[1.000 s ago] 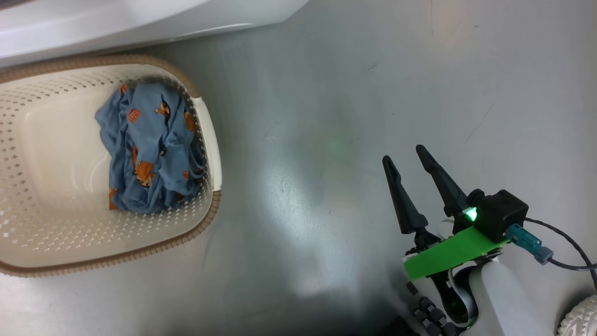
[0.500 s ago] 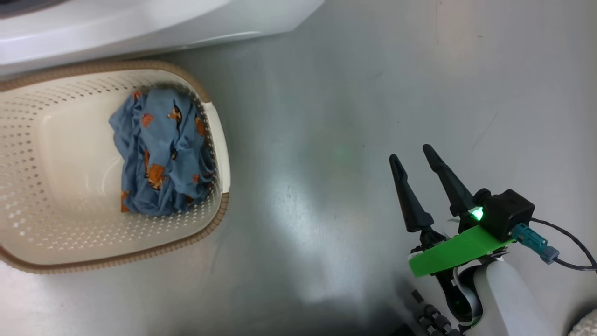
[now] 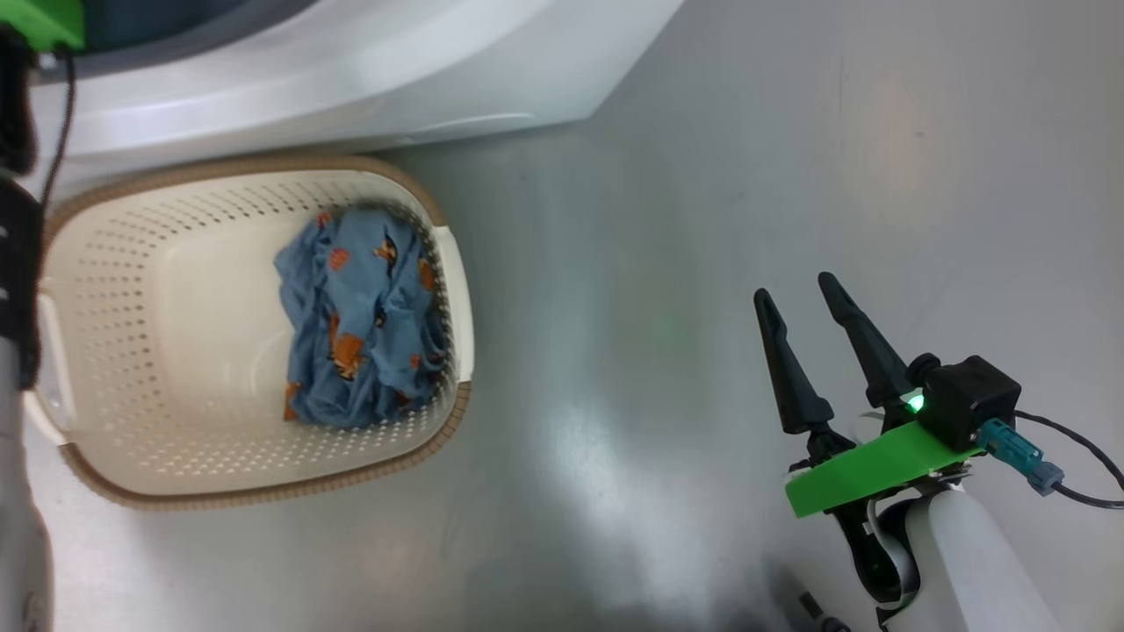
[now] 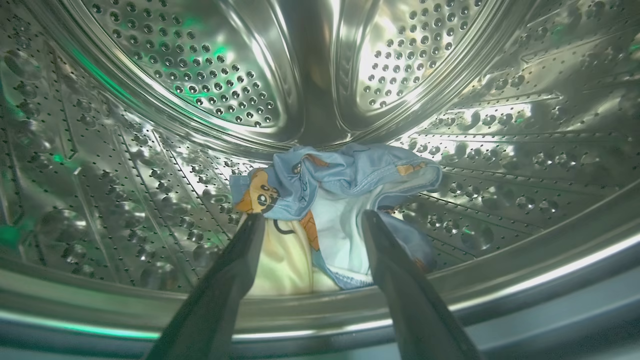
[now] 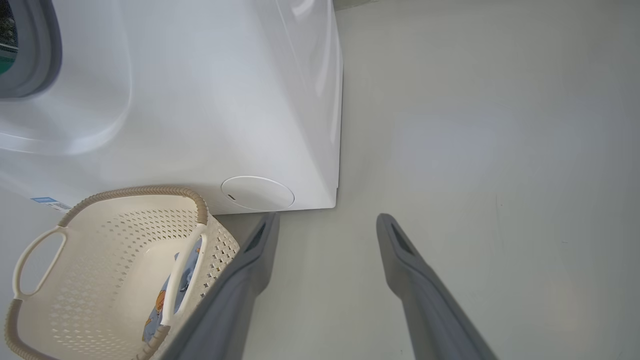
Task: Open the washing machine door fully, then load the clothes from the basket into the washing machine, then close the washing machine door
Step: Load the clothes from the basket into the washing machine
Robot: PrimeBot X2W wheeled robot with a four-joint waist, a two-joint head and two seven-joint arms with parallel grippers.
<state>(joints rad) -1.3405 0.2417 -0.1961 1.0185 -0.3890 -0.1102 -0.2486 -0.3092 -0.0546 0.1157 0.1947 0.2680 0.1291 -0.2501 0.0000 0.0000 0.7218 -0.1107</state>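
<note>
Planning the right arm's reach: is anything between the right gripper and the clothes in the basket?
Only the side wall of the basket itself: the clothes lie bunched against it, on the side facing the right gripper. From above, the basket is open.

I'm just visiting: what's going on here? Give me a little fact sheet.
Washing machine: drum holds blue printed and pale yellow cloth
Basket: on the floor by the machine, blue clothes bunched at one end
Left end effector: open, reaching into the drum, gripping nothing
Right end effector: open, empty, above the floor
</note>
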